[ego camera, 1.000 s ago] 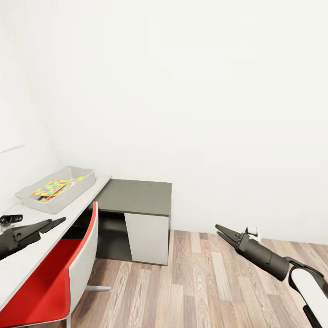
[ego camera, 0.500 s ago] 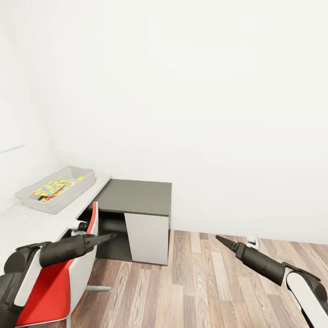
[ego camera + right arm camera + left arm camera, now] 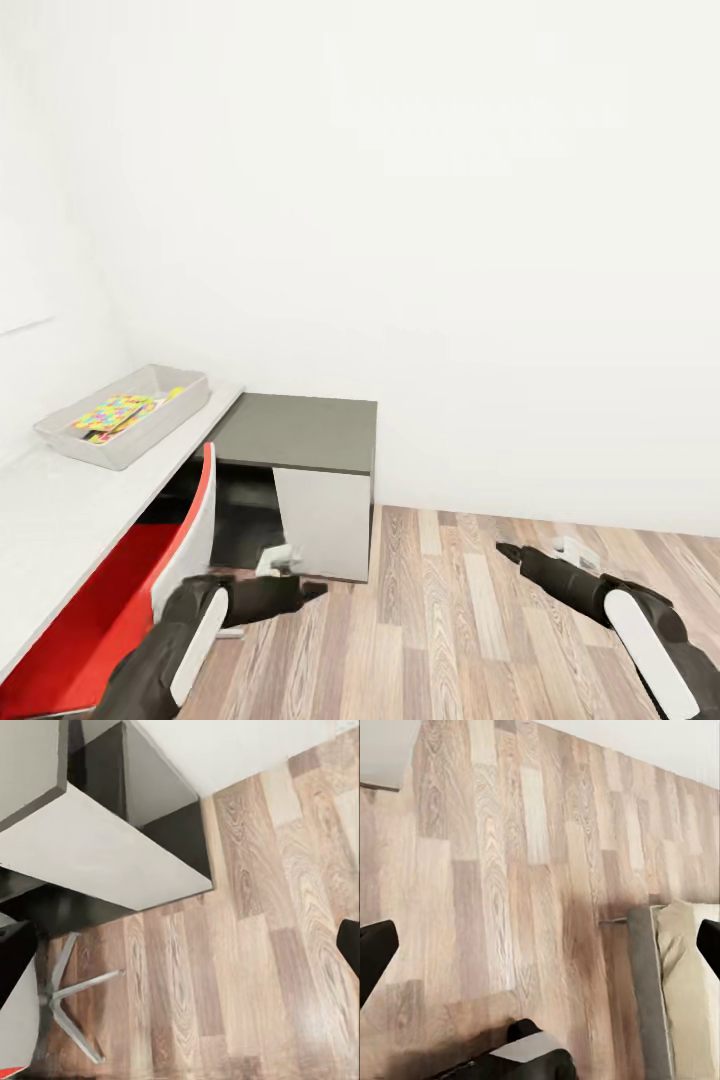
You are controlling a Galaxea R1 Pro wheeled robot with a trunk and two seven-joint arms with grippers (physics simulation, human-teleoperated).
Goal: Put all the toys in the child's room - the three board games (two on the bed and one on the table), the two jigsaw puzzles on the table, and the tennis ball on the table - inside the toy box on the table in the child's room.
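Note:
The toy box (image 3: pixel 150 432) stands at the far end of the table (image 3: pixel 60 500), at the head view's left. A multicoloured jigsaw puzzle (image 3: pixel 115 410) lies inside it. My left gripper (image 3: pixel 308 590) hangs high over the wood floor beside the red chair, open and empty, well away from the table. In the left wrist view its fingertips (image 3: pixel 375 952) sit wide apart, with a corner of the bed (image 3: pixel 686 982) beyond them. My right gripper (image 3: pixel 503 549) is low at the right, over the floor, open and empty. The board games and tennis ball are out of view.
A red and white chair (image 3: pixel 150 560) is pushed up to the table, its metal foot (image 3: pixel 71 1001) on the floor. A dark-grey-topped cabinet (image 3: pixel 300 430) with a white front stands against the white wall. Wood-plank floor (image 3: pixel 450 620) spreads to the right.
My left arm has swung off the table top, down and to the right, past the chair to well above the floor. The right arm has sunk a little lower.

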